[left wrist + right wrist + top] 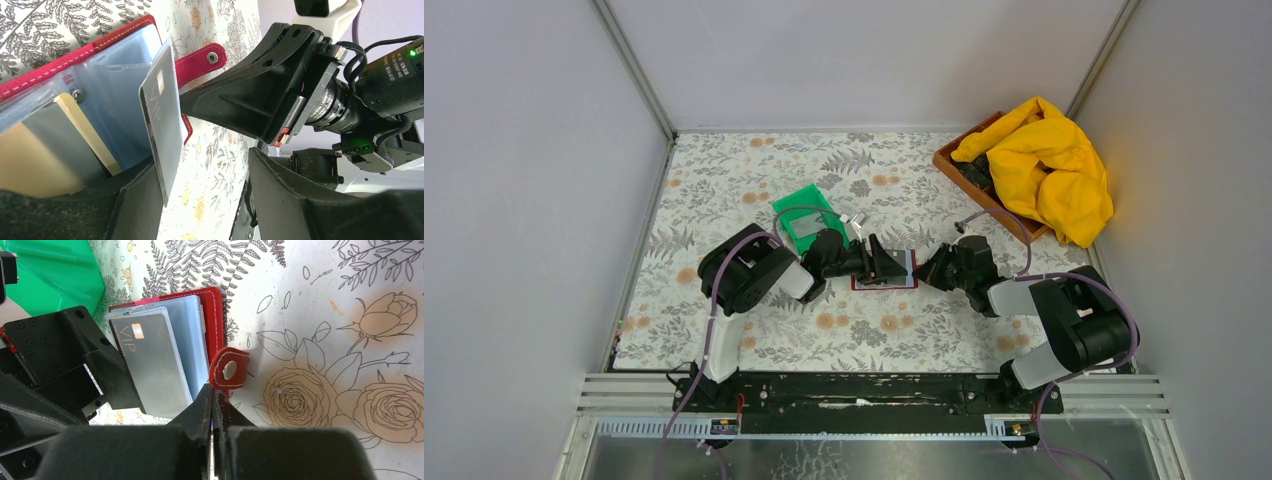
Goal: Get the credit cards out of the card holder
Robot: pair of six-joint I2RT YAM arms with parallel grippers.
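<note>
Fingers, left: spread wide, gripping nothing
Grey card: between them, over the open card holder, leaning on one finger, well apart from the other; long axis across the fingers
Fingers, right: pressed together, tip at the holder's edge beside its snap tab
Nearer arm: left; closing should catch the card

Card holder mostly hidden under left pincer; gold card cut by edge.
</note>
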